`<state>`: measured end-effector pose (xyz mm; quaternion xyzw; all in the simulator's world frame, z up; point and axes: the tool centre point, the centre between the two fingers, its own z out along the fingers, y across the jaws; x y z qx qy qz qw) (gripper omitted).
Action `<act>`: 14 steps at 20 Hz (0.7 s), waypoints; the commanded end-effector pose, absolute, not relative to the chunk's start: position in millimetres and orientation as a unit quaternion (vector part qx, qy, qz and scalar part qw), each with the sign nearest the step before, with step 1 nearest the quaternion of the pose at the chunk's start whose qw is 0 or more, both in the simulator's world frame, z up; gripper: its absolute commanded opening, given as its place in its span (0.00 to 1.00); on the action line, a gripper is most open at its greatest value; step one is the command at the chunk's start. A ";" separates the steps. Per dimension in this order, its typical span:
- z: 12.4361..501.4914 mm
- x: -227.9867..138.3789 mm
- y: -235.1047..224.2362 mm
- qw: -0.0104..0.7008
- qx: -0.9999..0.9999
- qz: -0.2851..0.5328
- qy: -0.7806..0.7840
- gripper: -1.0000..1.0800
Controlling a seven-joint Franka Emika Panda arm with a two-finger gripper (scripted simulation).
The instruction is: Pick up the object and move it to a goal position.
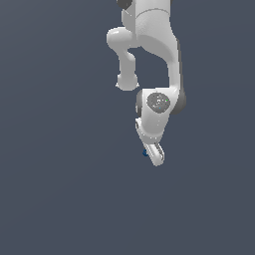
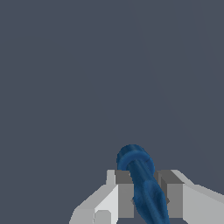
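Blue object [image 2: 142, 183] sits clamped between the tool [image 2: 143, 199] pads, right up against the wrist view! Outside, only a blue speck peeks beside the fingers. Pickup looks done; carrying to the goal remains, and no goal marker shows.

Hidden and cropped parts of the arm and the blue piece

In the exterior view the arm [image 1: 154, 55] runs off the top edge, though its base is seen, and the blue object [image 1: 145, 152] is only a speck beside the gripper [image 1: 155, 155], too small to tell its shape. In the wrist view the object [image 2: 142, 183] and the fingers [image 2: 124, 197] are cut off by the picture's edge, and the pads cover the object's sides.
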<state>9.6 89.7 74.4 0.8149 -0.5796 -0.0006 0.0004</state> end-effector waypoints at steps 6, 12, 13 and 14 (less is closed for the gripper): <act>138.8 6.0 79.0 0.000 0.815 0.000 -0.580 0.00; 209.9 2.2 66.9 0.000 0.814 0.000 -0.580 0.00; 222.2 1.7 64.9 0.000 0.814 0.000 -0.580 0.00; 234.4 1.1 62.9 0.000 0.814 0.000 -0.580 0.00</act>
